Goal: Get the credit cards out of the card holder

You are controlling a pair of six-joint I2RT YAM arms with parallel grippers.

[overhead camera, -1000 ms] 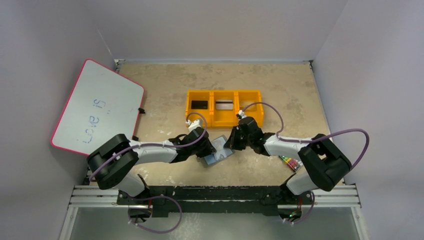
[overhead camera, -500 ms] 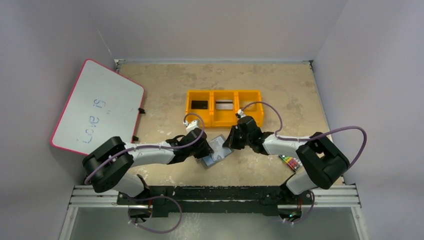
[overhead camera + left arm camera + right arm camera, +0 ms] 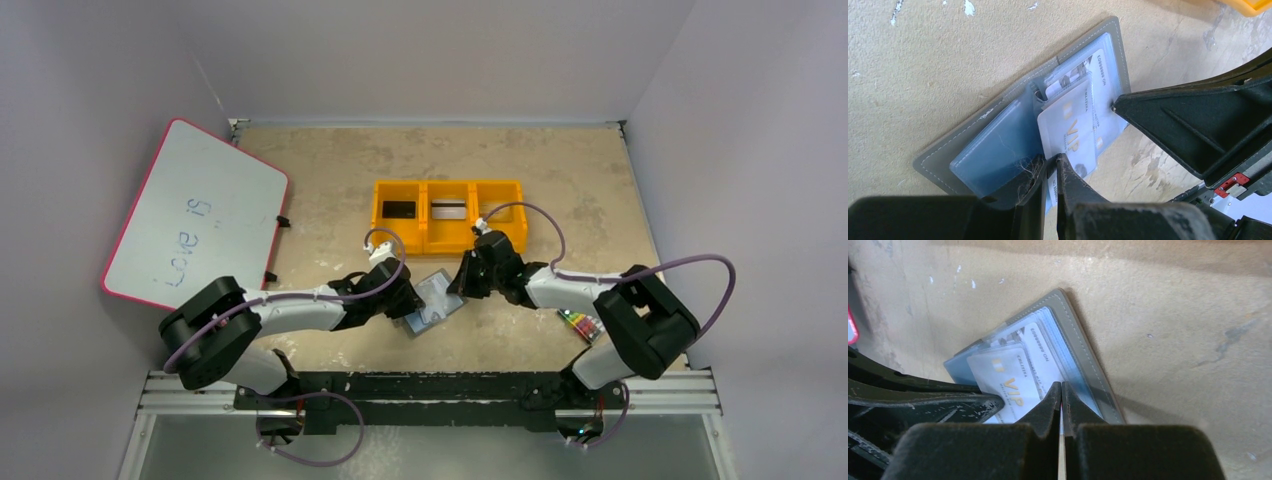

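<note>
The grey card holder [image 3: 433, 300] lies open on the table between both grippers. A pale credit card marked VIP [image 3: 1070, 130] sticks partway out of its right pocket. My left gripper [image 3: 1050, 162] is shut on that card's lower corner. Another pale card [image 3: 1100, 75] sits inside the clear pocket behind it. My right gripper [image 3: 1062, 390] is shut, its tips pressing down on the holder's [image 3: 1083, 347] right half beside the VIP card [image 3: 1003, 377]. A black card [image 3: 400, 209] and a silver-white card [image 3: 449, 210] lie in the yellow bin tray.
The yellow three-part bin tray [image 3: 424, 232] stands just behind the grippers. A pack of coloured crayons [image 3: 580, 322] lies under the right arm. A pink-rimmed whiteboard [image 3: 195, 215] leans at the left. Walls close in on three sides.
My left arm has drawn back a little to the left, and the card holder has shifted slightly with it. The right gripper has stayed pressed on the holder.
</note>
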